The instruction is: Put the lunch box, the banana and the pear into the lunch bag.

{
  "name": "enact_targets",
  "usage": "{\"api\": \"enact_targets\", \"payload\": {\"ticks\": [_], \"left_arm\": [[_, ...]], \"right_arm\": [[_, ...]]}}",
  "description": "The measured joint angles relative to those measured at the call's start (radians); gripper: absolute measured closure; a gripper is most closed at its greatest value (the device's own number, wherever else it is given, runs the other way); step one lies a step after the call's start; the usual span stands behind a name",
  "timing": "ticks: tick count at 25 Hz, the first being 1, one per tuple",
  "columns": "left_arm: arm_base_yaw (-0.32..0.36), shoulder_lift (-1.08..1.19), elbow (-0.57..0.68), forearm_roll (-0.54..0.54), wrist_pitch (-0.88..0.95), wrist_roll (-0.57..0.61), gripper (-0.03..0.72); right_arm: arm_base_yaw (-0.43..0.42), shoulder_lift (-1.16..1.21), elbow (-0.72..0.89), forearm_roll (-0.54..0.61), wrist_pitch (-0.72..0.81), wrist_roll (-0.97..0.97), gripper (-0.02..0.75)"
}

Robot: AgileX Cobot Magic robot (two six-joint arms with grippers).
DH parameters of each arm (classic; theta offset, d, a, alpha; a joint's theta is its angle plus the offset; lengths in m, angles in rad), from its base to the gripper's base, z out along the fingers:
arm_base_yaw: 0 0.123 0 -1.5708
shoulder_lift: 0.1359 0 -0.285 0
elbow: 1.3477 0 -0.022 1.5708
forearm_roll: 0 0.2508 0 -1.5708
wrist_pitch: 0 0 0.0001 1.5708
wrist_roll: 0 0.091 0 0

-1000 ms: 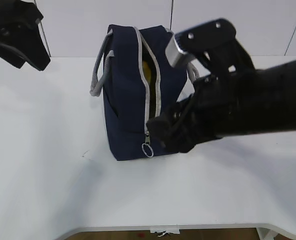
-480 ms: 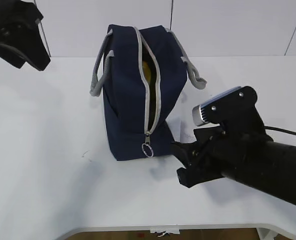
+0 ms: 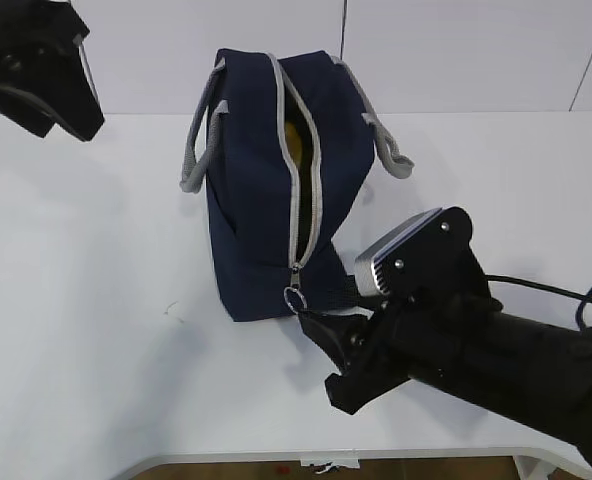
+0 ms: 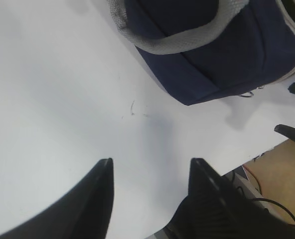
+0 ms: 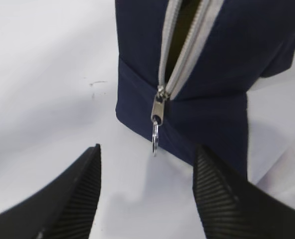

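Upright on the white table [image 3: 96, 300], the navy lunch bag [image 3: 256, 200] is seen with its grey zipper parted, yellow visible inside. Right gripper [image 5: 145, 191] is held open, empty, just before the ring pull [image 5: 155, 139]. Left gripper [image 4: 150, 184] is spread, empty, well apart.

I see the bag [image 3: 276, 180] mid-table [image 3: 96, 380], ring pull [image 3: 295, 299] at its near end. Right gripper [image 3: 321, 350] sits just before it, left gripper [image 3: 51, 90] far left, well apart.
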Motion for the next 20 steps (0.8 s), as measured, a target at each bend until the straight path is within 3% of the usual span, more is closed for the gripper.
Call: {"api": "enact_targets", "payload": {"ticks": [20], "left_arm": [[0.000, 0.000, 0.000, -0.018, 0.000, 0.000, 0.327]], "right_arm": [[0.000, 0.180, -0.052, -0.004, -0.145, 0.022, 0.283]]}}
